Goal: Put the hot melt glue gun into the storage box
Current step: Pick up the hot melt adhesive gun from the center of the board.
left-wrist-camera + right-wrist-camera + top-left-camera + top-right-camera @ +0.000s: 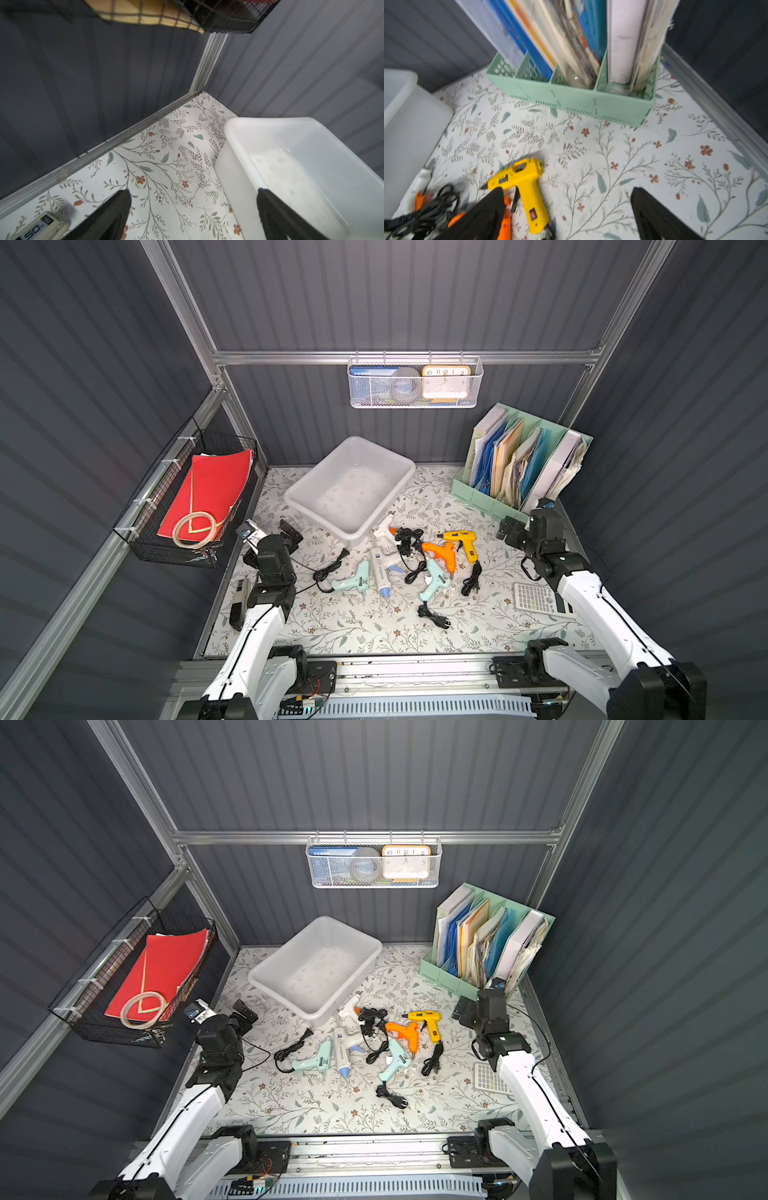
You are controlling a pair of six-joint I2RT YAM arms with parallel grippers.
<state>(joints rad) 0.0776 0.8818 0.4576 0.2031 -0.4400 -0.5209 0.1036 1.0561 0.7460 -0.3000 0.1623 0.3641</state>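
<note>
- Clutter is lying mid-table on the floral-patterned tabletop (374, 630) in both top views. It includes a yellow plastic pistol-shaped glue gun (461, 537), an orange plastic glue gun (440, 552) just beside it, a mint-green glue gun (434, 581) and a long white glue gun (380, 572), with black cords (409, 537) tangling between them. A translucent whitish rectangular plastic storage box (353, 489) is sitting just behind them, every gun lying outside it. Only these views are taking in the whole heap and the grey keypad calculator (536, 597) by the right arm.
- Left wrist view is framing the box's rounded corner and mostly bare tabletop. The left gripper (193, 192) is hanging over them, fingers spread wide, gripping nothing.
- Right wrist view, slightly blurred, is catching the yellow gun close up, lying flat with its red switch facing up, and the mint-green slotted file organiser (571, 101) standing behind. The right gripper (568, 190) is gaping too, gripping nothing. One finger is overlapping the orange gun, contact unclear.
</note>
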